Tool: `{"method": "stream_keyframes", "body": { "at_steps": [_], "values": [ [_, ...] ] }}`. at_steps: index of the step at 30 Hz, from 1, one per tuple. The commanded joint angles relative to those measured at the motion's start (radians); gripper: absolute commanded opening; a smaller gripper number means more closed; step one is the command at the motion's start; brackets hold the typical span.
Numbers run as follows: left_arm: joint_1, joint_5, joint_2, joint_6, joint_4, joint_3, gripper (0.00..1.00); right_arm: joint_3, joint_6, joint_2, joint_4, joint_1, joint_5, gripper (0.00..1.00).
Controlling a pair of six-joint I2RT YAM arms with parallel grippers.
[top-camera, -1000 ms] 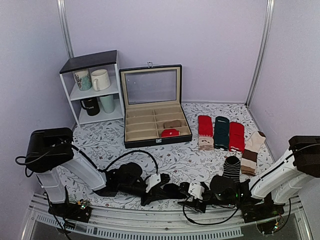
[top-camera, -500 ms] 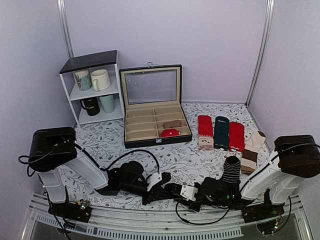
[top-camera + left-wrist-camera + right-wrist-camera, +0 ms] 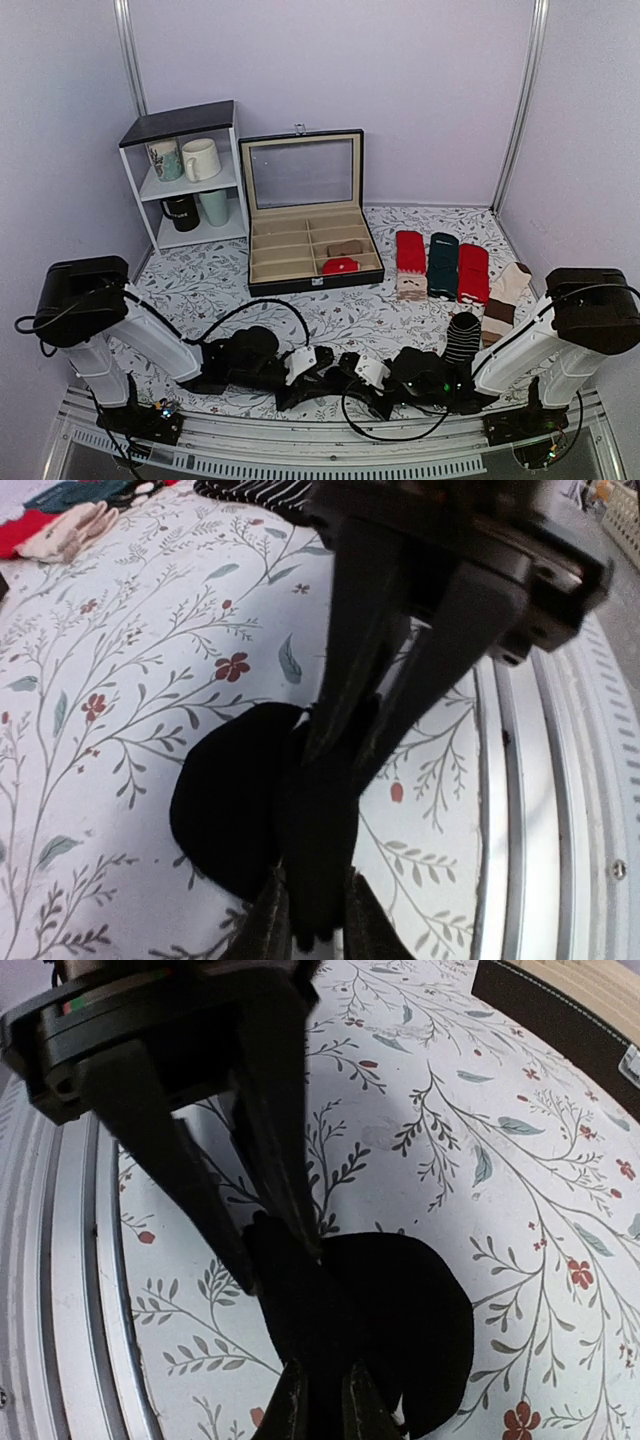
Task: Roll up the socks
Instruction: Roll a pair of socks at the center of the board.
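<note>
Socks (image 3: 225, 820): black, bunched into a rounded lump with one ridge pulled up. They lie at the near edge of the table, between the two arms. Cuff bands not visible.

Left gripper (image 3: 310, 935) is opening around that ridge, fabric no longer squeezed between its tips. Right gripper (image 3: 322, 1405) is pinched on the same fold from the opposite side, nearly tip to tip with the left. Probably the right one alone holds now so the roll doesn't spring open while it's tucked.

Surface is a floral tablecloth (image 3: 120, 680), with a metal rail (image 3: 545, 810) just beside the lump. Well behind are an open compartment box (image 3: 310, 282), a white shelf (image 3: 180, 125) with mugs (image 3: 200, 158), and spare socks (image 3: 443, 262). Lilac walls (image 3: 420, 90) all round.
</note>
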Motion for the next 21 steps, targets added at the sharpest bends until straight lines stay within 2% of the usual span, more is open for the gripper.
{"method": "stream_keyframes", "body": {
  "at_steps": [1, 6, 9, 16, 18, 21],
  "values": [
    [-0.089, -0.228, -0.132, 0.194, -0.064, -0.063, 0.18, -0.013, 0.179, 0.008, -0.275, -0.037, -0.191, 0.03],
    [-0.181, -0.328, -0.155, 0.346, -0.043, -0.060, 0.20, 0.007, 0.308, 0.024, -0.368, -0.106, -0.333, 0.04],
    [-0.206, -0.373, -0.119, 0.379, 0.015, -0.064, 0.28, 0.020, 0.360, 0.050, -0.404, -0.131, -0.408, 0.04],
    [-0.235, -0.499, -0.012, 0.439, 0.152, -0.059, 0.32, 0.027, 0.414, 0.088, -0.434, -0.170, -0.513, 0.04],
    [-0.239, -0.531, 0.006, 0.453, 0.201, -0.060, 0.36, 0.031, 0.415, 0.091, -0.439, -0.172, -0.529, 0.04],
    [-0.242, -0.572, 0.035, 0.474, 0.214, -0.044, 0.37, 0.043, 0.416, 0.099, -0.456, -0.179, -0.546, 0.04]
  ]
}}
